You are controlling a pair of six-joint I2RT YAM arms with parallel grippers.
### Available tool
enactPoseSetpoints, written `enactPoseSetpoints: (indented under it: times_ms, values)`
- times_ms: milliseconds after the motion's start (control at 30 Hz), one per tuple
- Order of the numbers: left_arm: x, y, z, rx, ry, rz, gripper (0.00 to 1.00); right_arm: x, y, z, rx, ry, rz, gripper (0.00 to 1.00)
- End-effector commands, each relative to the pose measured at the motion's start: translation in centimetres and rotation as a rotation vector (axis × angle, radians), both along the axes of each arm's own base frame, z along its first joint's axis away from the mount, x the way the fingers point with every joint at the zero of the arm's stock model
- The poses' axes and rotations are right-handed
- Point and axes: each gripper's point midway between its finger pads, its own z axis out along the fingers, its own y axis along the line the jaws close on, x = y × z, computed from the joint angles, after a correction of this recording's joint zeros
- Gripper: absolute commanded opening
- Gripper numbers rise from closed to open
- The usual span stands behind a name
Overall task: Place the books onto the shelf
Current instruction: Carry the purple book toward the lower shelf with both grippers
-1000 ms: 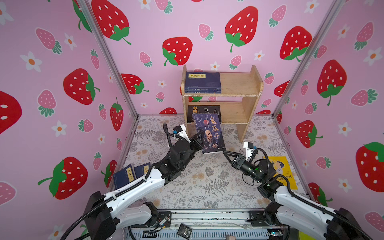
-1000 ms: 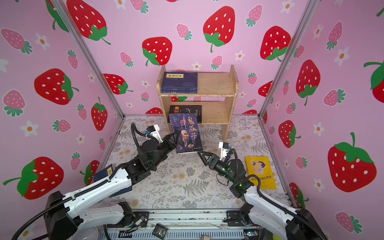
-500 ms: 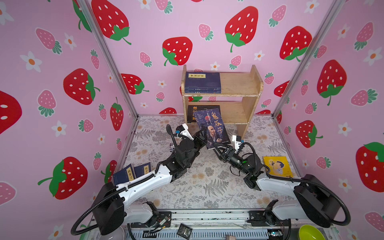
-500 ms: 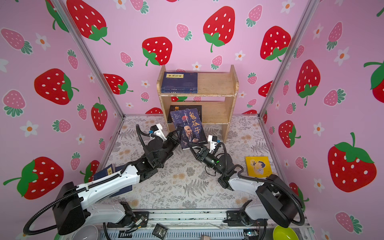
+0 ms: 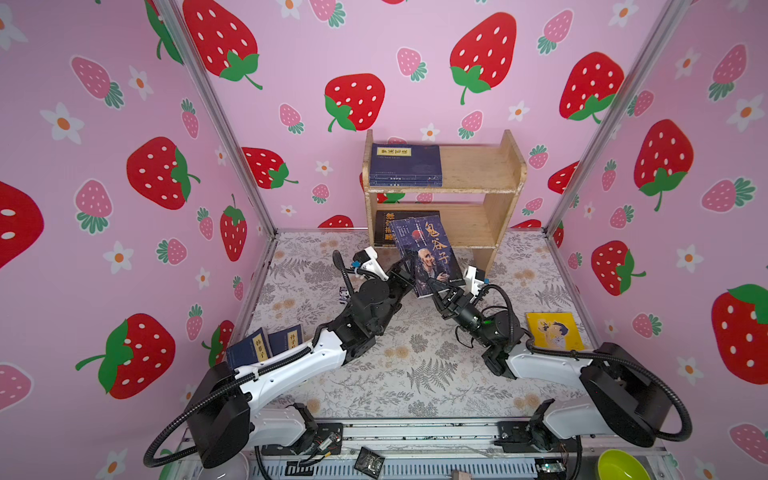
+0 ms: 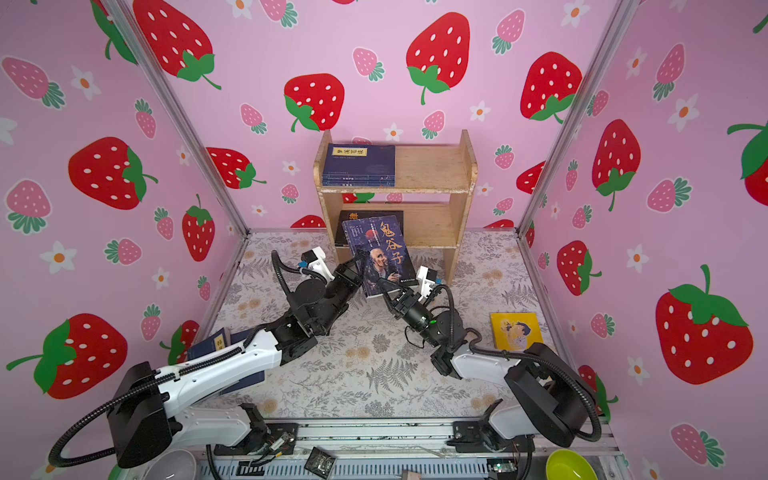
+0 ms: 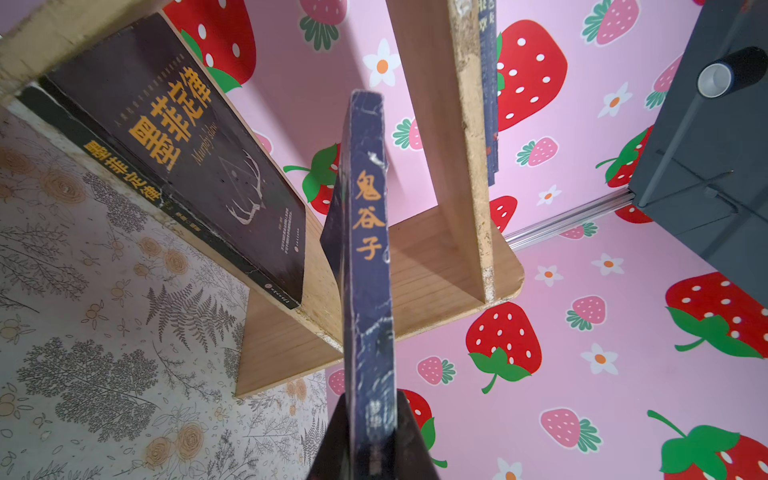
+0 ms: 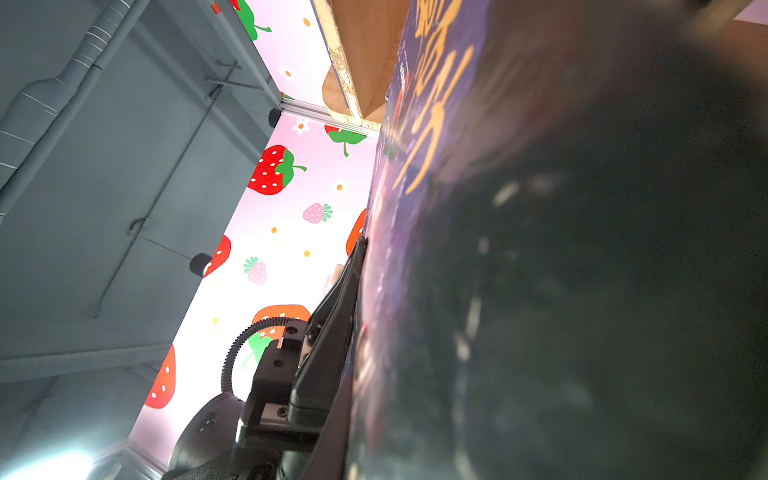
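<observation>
Both my pincers are clenched on the old-man book (image 5: pixel 428 253), right in front of the shelf (image 5: pixel 478 166).
My left pincer (image 7: pixel 371 440) grasps it by the spine, and my right pincer (image 5: pixel 432 284) pinches its lower edge. The book is tilted above the tabletop (image 5: pixel 415 365), its top end before the lower tier, at 12 o'clock. A black book (image 5: pixel 384 226) lies on that tier and a navy stack (image 5: pixel 405 164) on the upper one. A yellow book (image 5: pixel 552 330) lies at 4 o'clock and a navy pair (image 5: pixel 266 347) at 8 o'clock.
</observation>
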Motion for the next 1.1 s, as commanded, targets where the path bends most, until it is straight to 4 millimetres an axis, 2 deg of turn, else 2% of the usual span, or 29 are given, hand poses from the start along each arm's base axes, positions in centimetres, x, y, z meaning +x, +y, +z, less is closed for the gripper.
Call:
enactPoseSetpoints:
  times_ms: [0,33,100,167,233,367,533,700,833,933,1067]
  values:
    - [-0.8,-0.4,2.9,-0.047,-0.074,-0.036,0.45,0.9,-2.0,1.1,-0.016,-0.019,-0.103,0.00]
    - [-0.9,-0.3,2.7,-0.023,-0.070,-0.044,0.60,1.0,-2.3,1.1,-0.043,-0.024,-0.101,0.00]
    - [-1.1,0.3,2.4,0.037,-0.057,-0.069,0.78,0.9,-2.7,1.0,-0.111,-0.038,-0.078,0.00]
    - [-1.3,1.0,2.1,0.101,-0.035,-0.114,0.87,0.8,-2.9,0.7,-0.209,-0.056,-0.030,0.00]
    - [-1.7,1.7,1.6,0.173,-0.016,-0.190,0.91,0.4,-3.3,0.5,-0.317,-0.088,0.034,0.00]
    - [-3.1,2.1,1.2,0.296,0.002,-0.379,0.92,-0.9,-5.1,1.5,-0.385,-0.154,0.090,0.00]
    - [-4.7,0.8,0.6,0.386,0.026,-0.577,0.92,-2.5,-6.1,2.5,-0.445,-0.218,0.155,0.00]
    - [-4.2,-1.2,0.2,0.324,0.025,-0.669,0.90,-3.9,-5.7,3.4,-0.462,-0.258,0.234,0.00]
    - [-3.4,-2.0,0.0,0.304,0.028,-0.686,0.88,-4.5,-5.6,3.9,-0.455,-0.276,0.262,0.00]
    - [-3.1,-2.2,0.4,0.286,0.008,-0.681,0.82,-4.7,-5.5,3.8,-0.456,-0.279,0.276,0.00]
    - [-2.8,-2.2,1.3,0.235,-0.035,-0.660,0.66,-4.6,-5.2,3.4,-0.456,-0.274,0.304,0.01]
